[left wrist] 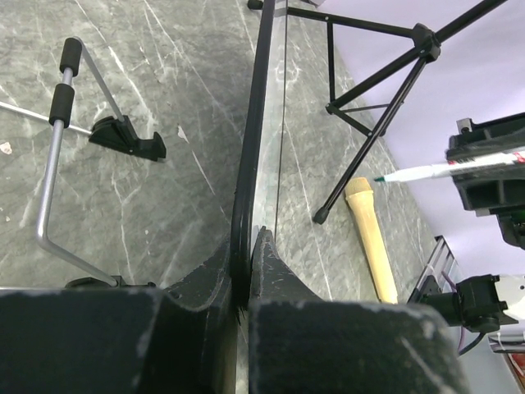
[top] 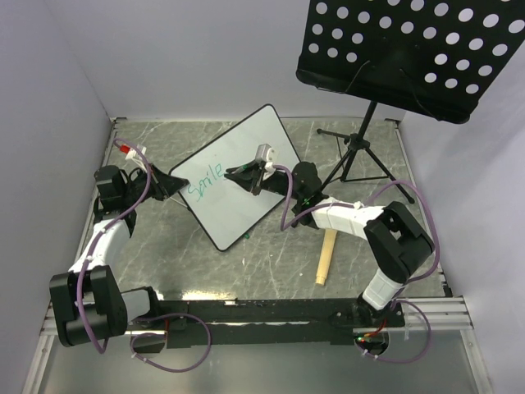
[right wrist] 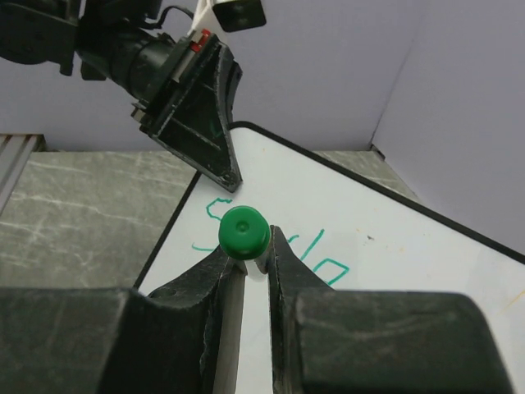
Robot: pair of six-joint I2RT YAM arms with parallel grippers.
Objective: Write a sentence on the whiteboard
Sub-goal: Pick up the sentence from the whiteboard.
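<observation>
Teal-green and handwritten, the sentence (top: 205, 181) reads only "Smile", running along one long edge of the whiteboard (top: 238, 212). From the right wrist the middle of the word is hidden behind the marker. The whiteboard sits cornerwise in the middle of the grey marbled table (top: 164, 254), with one rounded corner pointing toward the back wall.

The left gripper (top: 172, 185) is at the board's left corner, its jaws shut tight on the thin black frame (the left wrist view shows that frame edge-on, pinched between the two fingers). The right gripper (top: 248, 174) hangs over the board just past the end of the word. It is clamped shut on a marker (right wrist: 244, 231), whose round green end faces the right wrist camera. From the left wrist the marker's teal tip looks to be in the air, apart from the board's face, though the overhead view cannot confirm this.

A bent metal rod (left wrist: 51, 176) with black foam sleeves lies on the table just beside the board's edge. A pale wooden stick (top: 326, 256) lies well apart from the board, near the right arm. At the rear right stands a black perforated music stand (top: 410, 49), its tripod legs planted near the board's right corner.
</observation>
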